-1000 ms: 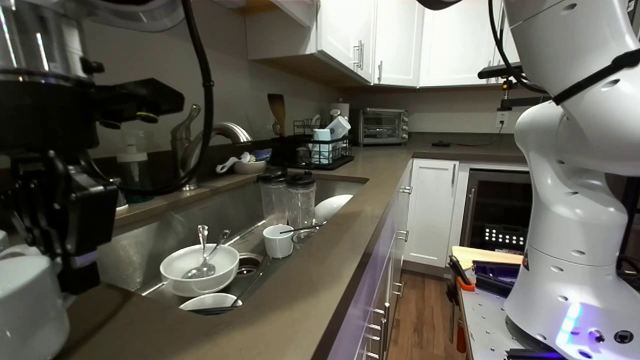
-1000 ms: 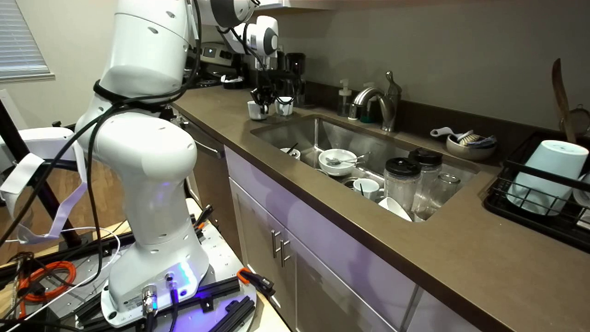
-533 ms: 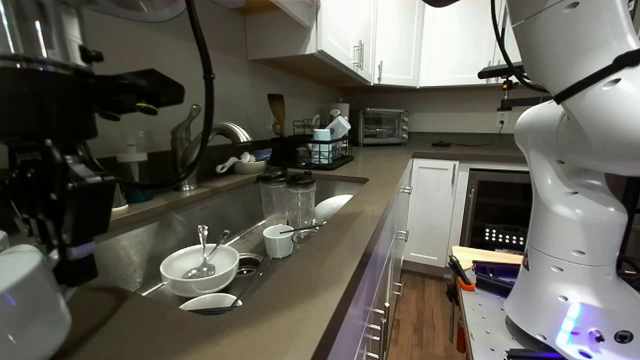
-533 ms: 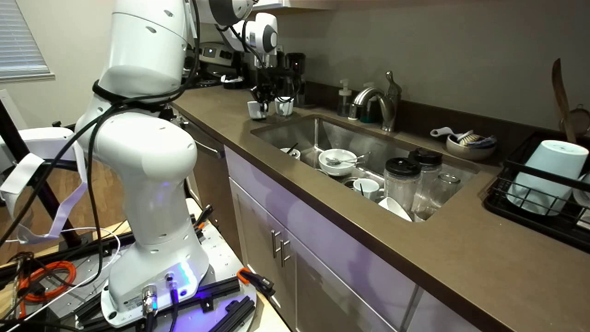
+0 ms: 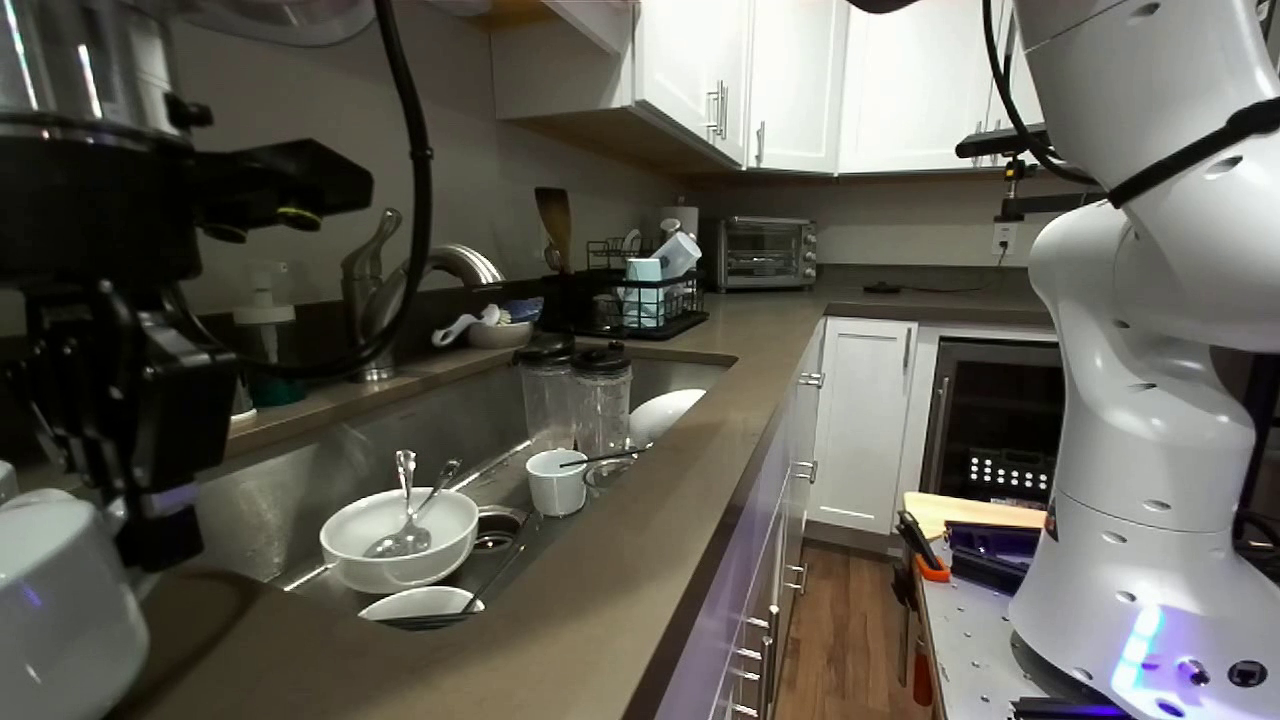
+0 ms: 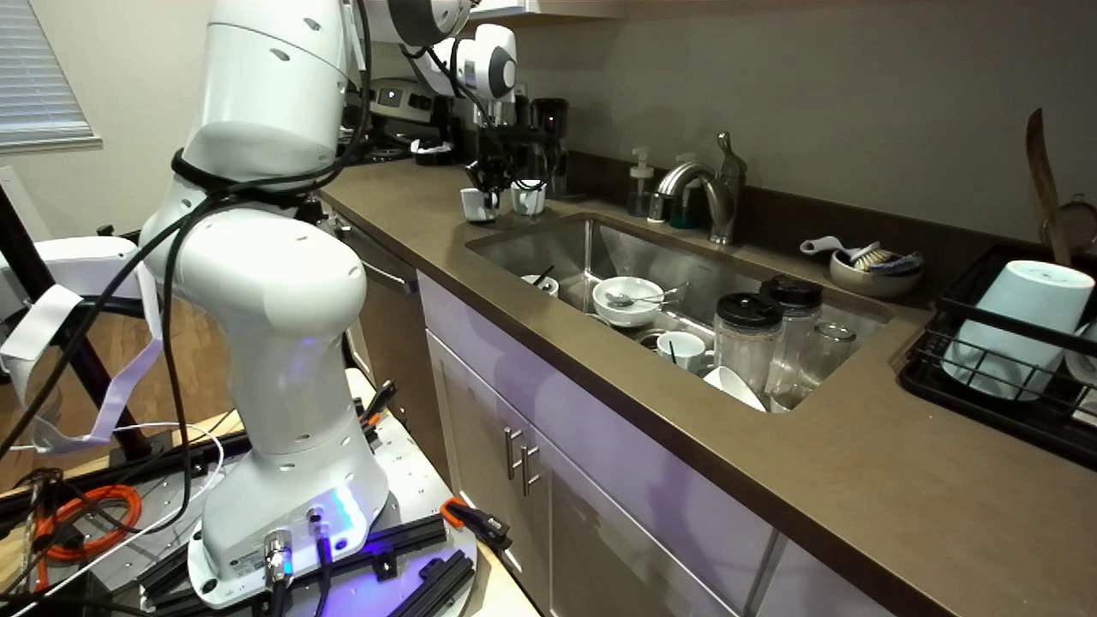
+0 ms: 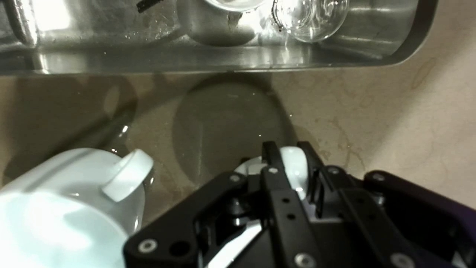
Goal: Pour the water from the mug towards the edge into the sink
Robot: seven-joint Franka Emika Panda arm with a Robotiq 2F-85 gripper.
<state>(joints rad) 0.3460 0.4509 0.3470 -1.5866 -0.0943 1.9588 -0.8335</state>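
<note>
The white mug (image 6: 476, 206) nearest the counter's front edge is held by its handle (image 7: 295, 167). My gripper (image 7: 287, 145) is shut on that handle, with one finger on each side. The mug shows large at the lower left of an exterior view (image 5: 60, 615), slightly tilted, beside my gripper (image 5: 155, 530). Whether its base touches the counter is unclear. The inside and any water are hidden. The sink (image 7: 208, 61) lies just beyond the gripper in the wrist view and beside the mug in both exterior views (image 6: 557, 244).
A second white mug (image 7: 74, 208) stands close by, its handle towards my gripper; it also shows in an exterior view (image 6: 529, 199). The sink holds a bowl with spoons (image 5: 400, 540), cups and lidded clear jars (image 6: 747, 338). A tap (image 6: 711, 188) and soap bottle (image 6: 640, 182) stand behind.
The held mug has gone from upright to slightly tilted. My gripper has shifted only a little. Objects in the sink have not moved.
</note>
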